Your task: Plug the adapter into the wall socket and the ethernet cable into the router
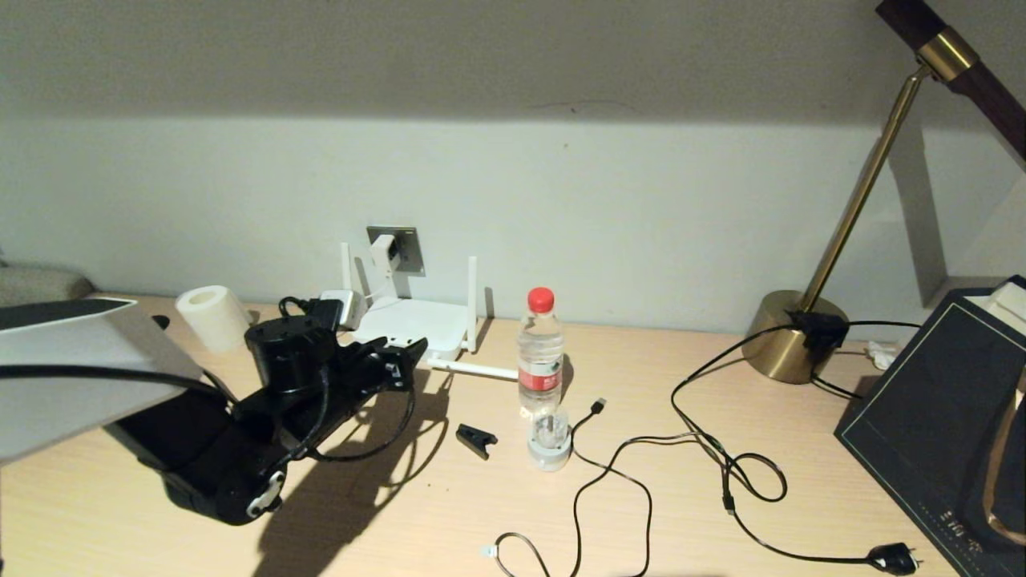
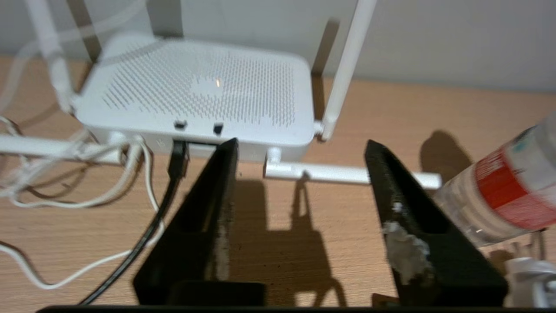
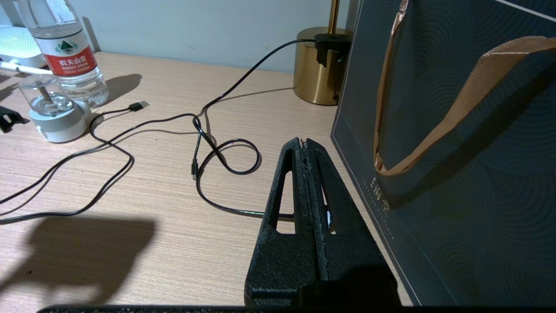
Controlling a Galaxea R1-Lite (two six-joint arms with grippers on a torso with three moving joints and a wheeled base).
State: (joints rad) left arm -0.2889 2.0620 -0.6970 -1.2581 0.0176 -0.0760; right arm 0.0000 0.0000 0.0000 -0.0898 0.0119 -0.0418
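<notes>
The white router (image 1: 409, 320) lies against the wall with two antennas upright and two flat antennas (image 2: 347, 174) in front. The grey wall socket (image 1: 409, 244) is above it, and the white adapter (image 1: 383, 252) sits on its face. The ethernet cable (image 2: 178, 158) has its black plug in a port on the router's (image 2: 200, 87) near edge and trails off over the table. My left gripper (image 2: 300, 145) hovers open just in front of the router, one finger beside that plug, nothing between the fingers. My right gripper (image 3: 304, 141) is shut and empty, over the table beside a dark bag.
A water bottle (image 1: 541, 353), a small clear-domed white device (image 1: 549, 441) and a black clip (image 1: 476, 439) stand right of the router. A black USB cable (image 1: 597, 405) and the lamp cord (image 1: 894, 557) loop across the table. Brass lamp base (image 1: 793, 336), dark bag (image 1: 938, 425), paper roll (image 1: 212, 316).
</notes>
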